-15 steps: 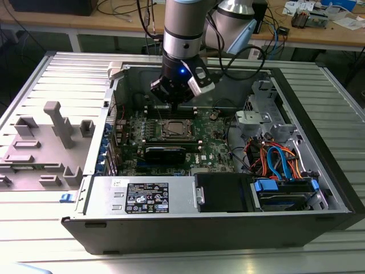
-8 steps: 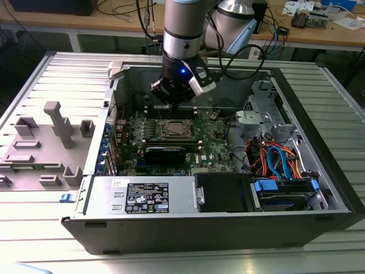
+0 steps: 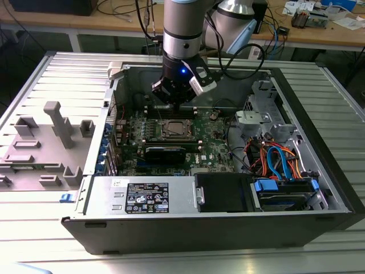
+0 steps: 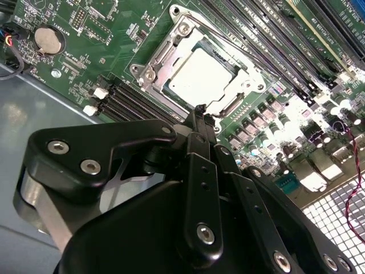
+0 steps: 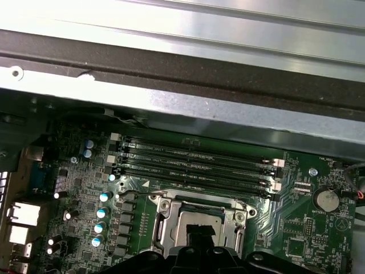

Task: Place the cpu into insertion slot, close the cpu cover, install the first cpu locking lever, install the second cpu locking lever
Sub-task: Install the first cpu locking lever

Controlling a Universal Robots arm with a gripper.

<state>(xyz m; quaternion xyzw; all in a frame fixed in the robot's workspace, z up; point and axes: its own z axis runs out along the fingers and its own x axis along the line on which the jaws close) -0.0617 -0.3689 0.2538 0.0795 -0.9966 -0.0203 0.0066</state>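
Flat room light outside, nasty hot spots up close

In the exterior view the slatted table (image 3: 51,74) is bright and evenly lit from above, while the inside of the computer case (image 3: 199,237) sits dimmer, with a tiny blue light (image 3: 182,71) glowing on the arm. In the second wrist view the green circuit board (image 4: 120,40) blows out to white near the silver finned block (image 4: 336,211), the cpu (image 4: 202,77) has a pale sheen, and the gripper (image 4: 201,111) is a near-black bulk with glinting screws. In the first wrist view the metal case wall (image 5: 228,114) glares under a dark shadow band.
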